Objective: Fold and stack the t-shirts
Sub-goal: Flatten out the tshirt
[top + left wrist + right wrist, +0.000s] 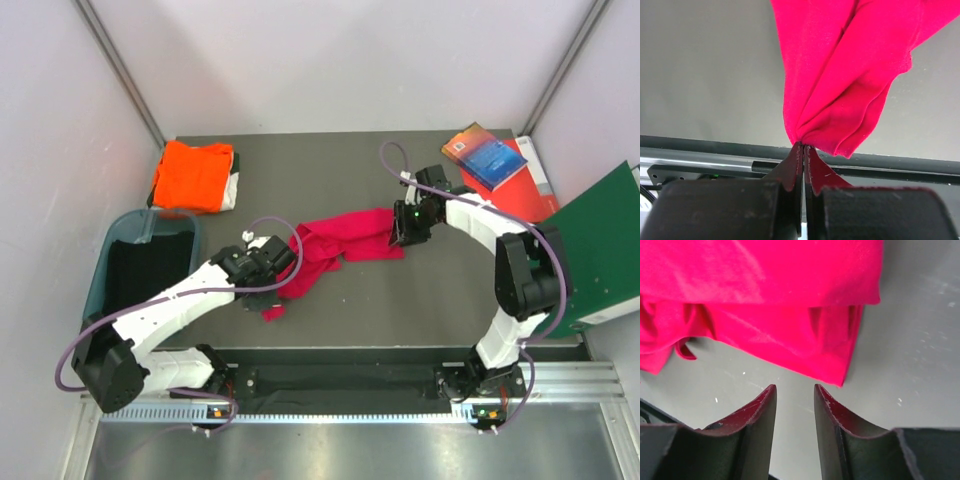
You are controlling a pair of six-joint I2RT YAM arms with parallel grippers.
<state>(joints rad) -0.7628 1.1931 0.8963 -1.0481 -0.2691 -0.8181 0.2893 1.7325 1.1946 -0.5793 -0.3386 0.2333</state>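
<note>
The crimson-red t-shirt (340,245) lies crumpled across the middle of the dark table. My left gripper (283,262) is shut on its left end; in the left wrist view the cloth (840,80) bunches out from the closed fingertips (804,146). My right gripper (400,238) is open and empty just off the shirt's right edge; in the right wrist view its fingers (795,390) hover over bare table just short of the cloth's corner (790,315). The bright orange t-shirt (192,176) lies folded at the back left.
A dark teal bin (140,265) stands at the left. Red and blue books (492,160) lie at the back right, with a large green binder (600,245) leaning at the right edge. A metal rail (340,385) runs along the near edge.
</note>
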